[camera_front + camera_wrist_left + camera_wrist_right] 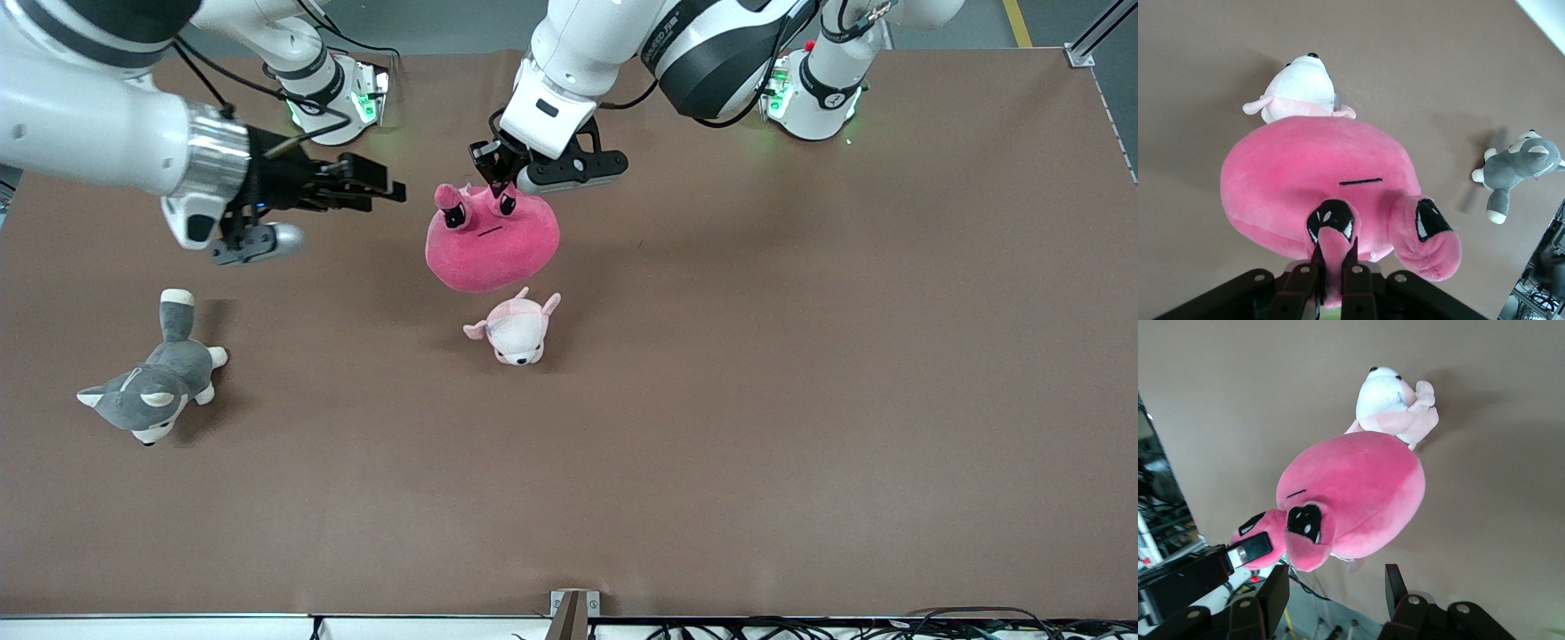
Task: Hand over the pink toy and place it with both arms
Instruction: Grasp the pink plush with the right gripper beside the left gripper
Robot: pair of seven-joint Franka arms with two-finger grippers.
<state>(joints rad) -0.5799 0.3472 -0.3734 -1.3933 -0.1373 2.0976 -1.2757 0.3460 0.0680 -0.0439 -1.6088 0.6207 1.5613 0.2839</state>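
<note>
The pink toy (493, 244) (1318, 180) (1358, 493), a hot-pink rounded plush with dark eyes, hangs in the air over the middle of the table. My left gripper (498, 178) (1334, 250) is shut on one of its eye stalks and holds it from above. My right gripper (391, 191) (1338, 577) stands open beside the toy, toward the right arm's end of the table. A gap separates it from the toy and nothing lies between its fingers (1279, 587).
A small pale pink-and-white plush (516, 331) (1301, 90) (1395, 403) lies on the brown table (800, 400), just under and nearer the front camera than the hanging toy. A grey-and-white plush dog (151, 391) (1518, 170) lies toward the right arm's end.
</note>
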